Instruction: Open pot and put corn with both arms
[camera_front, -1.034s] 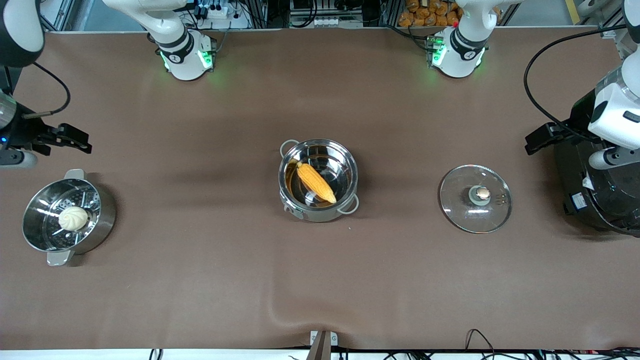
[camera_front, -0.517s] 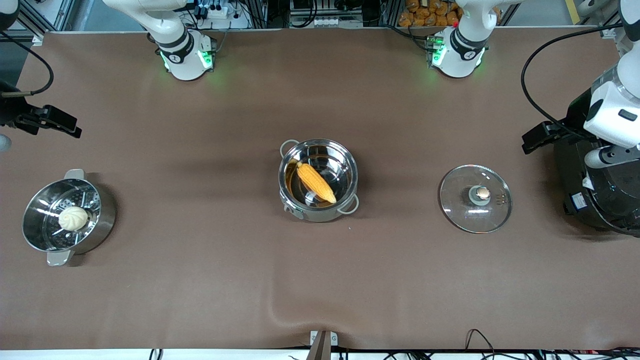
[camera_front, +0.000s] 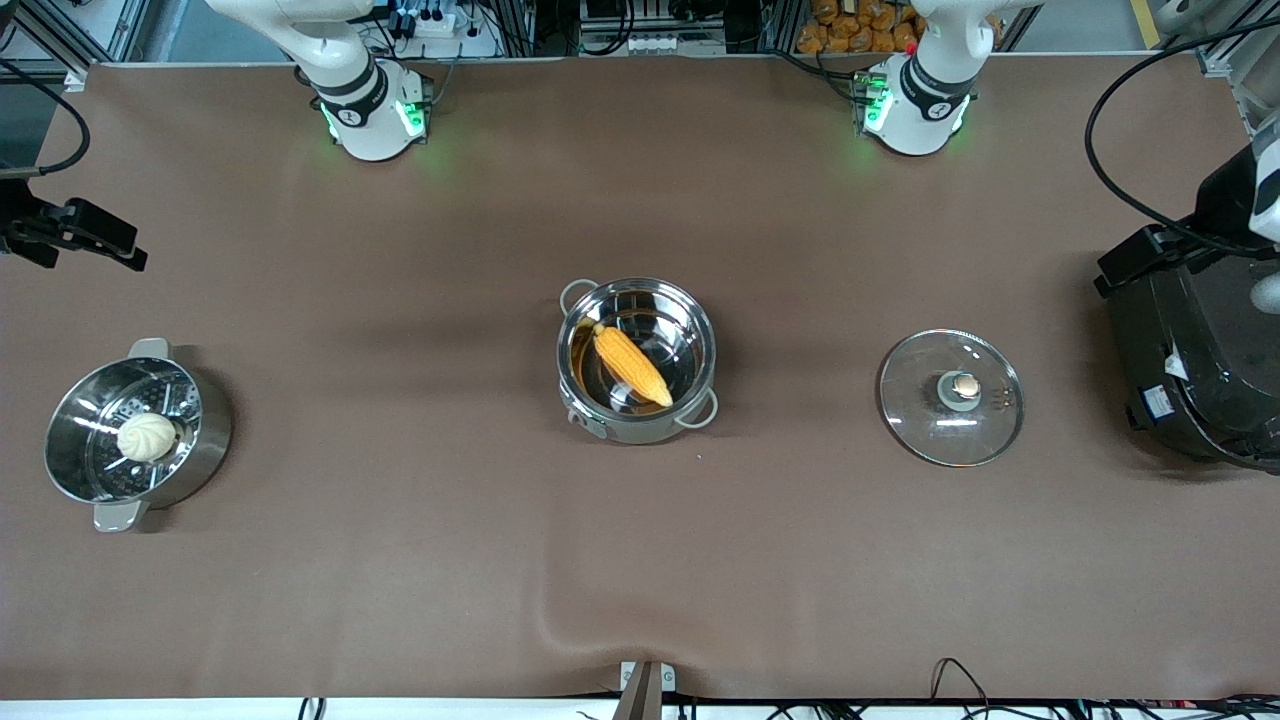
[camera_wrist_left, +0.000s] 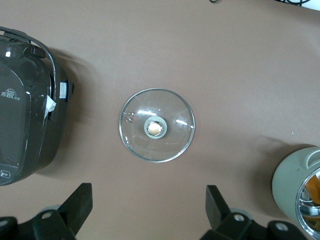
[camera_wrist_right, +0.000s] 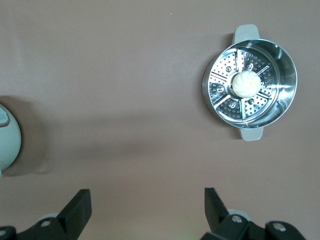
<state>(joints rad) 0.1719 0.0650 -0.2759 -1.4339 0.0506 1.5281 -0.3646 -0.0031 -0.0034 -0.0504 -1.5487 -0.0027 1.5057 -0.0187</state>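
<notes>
The steel pot (camera_front: 690, 318) stands uncovered mid-table with the yellow corn (camera_front: 632, 364) lying slantwise inside it. Its glass lid (camera_front: 951, 397) lies flat on the table toward the left arm's end and also shows in the left wrist view (camera_wrist_left: 156, 125). My left gripper (camera_front: 1135, 262) is open and empty, high over the rice cooker's edge; its fingers (camera_wrist_left: 80, 200) stand wide apart. My right gripper (camera_front: 95, 238) is open and empty, high over the table's edge at the right arm's end. The pot's side shows in the left wrist view (camera_wrist_left: 292, 180) and the right wrist view (camera_wrist_right: 7, 142).
A steel steamer pot (camera_front: 205, 430) holding a white bun (camera_front: 147, 437) stands at the right arm's end; both show in the right wrist view, steamer (camera_wrist_right: 280, 100), bun (camera_wrist_right: 247, 84). A big black rice cooker (camera_front: 1195, 370) stands at the left arm's end.
Both arms have drawn away outward: the right gripper toward its end of the table, the left gripper over the rice cooker. Pot, corn and lid have not moved.
</notes>
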